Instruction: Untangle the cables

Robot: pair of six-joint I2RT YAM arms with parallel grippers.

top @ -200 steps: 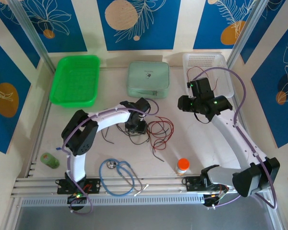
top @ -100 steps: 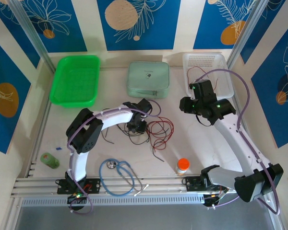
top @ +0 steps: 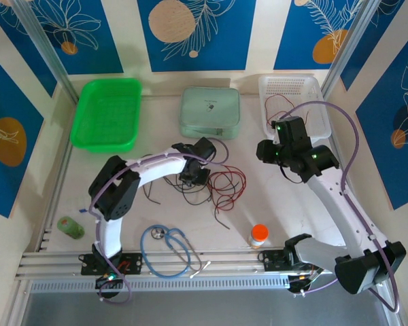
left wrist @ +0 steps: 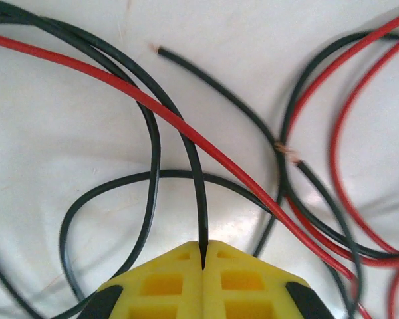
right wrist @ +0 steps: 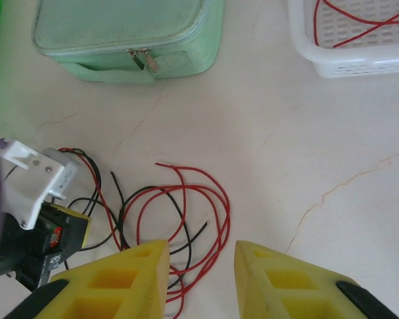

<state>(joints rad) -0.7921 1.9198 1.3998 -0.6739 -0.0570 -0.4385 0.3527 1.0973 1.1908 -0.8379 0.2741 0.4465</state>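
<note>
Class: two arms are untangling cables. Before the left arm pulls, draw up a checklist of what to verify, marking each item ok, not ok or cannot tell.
1. Left gripper shut on a single black cable: ok.
2. Held black cable free of crossings: not ok; a red cable crosses it just beyond the fingers.
3. Right gripper open and empty, above the tangle: ok.
4. Far end of the held cable loose: cannot tell.
5. Bottle and stethoscope apart from the tangle: ok.
</note>
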